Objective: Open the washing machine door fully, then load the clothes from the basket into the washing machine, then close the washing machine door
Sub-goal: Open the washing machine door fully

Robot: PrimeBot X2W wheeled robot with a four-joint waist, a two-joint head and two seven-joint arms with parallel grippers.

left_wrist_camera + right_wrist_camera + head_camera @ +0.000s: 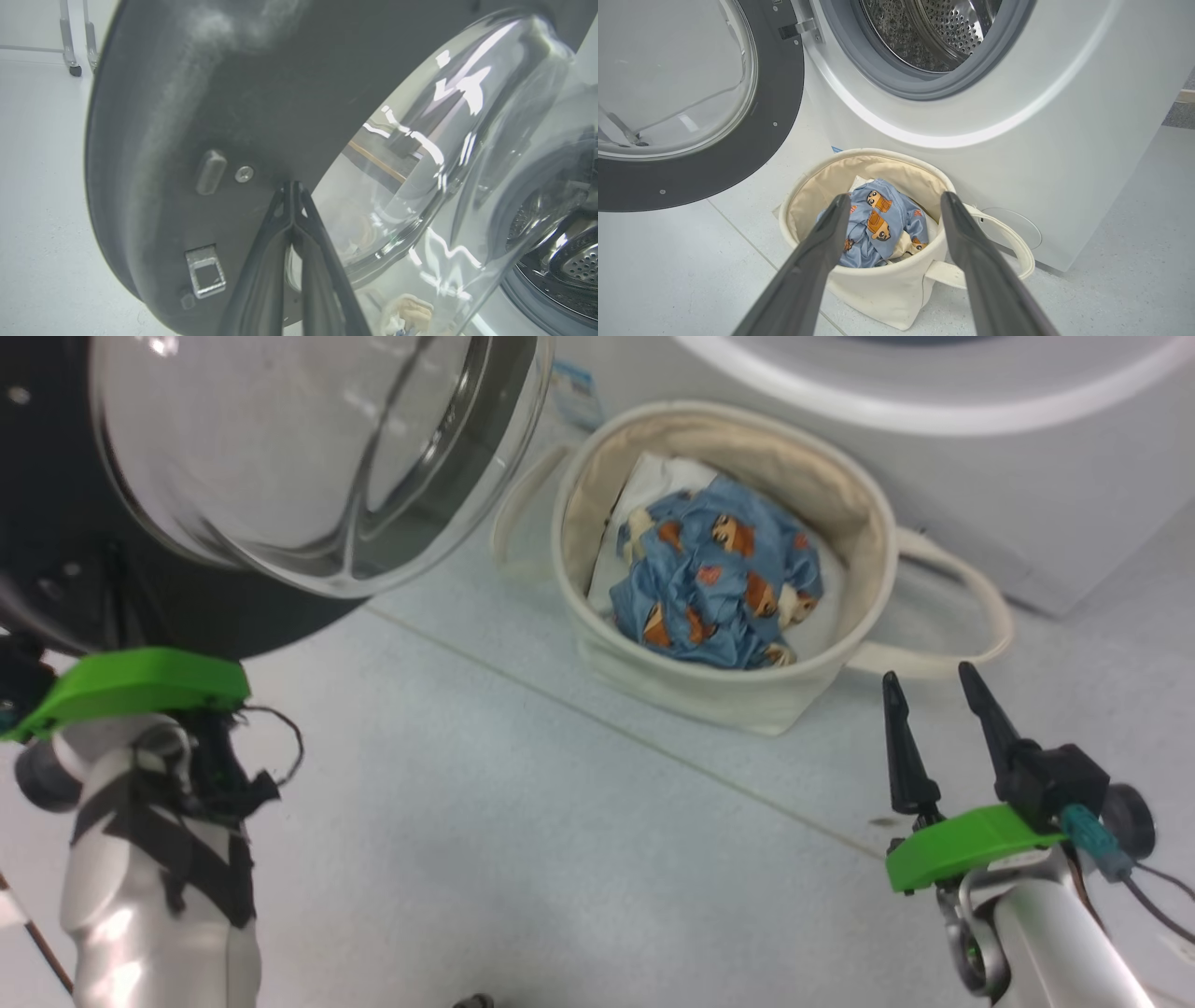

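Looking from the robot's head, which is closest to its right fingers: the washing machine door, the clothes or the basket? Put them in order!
From the right gripper, in the head view:
1. The basket: just ahead, slightly to its left.
2. The clothes: crumpled inside the basket, past its near wall.
3. The washing machine door: far across on the left, swung open.

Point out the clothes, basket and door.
clothes (pixel 719 574): head view, middle of the blue bundle.
basket (pixel 878 289): right wrist view, front outer wall.
door (pixel 782 93): right wrist view, black rim.
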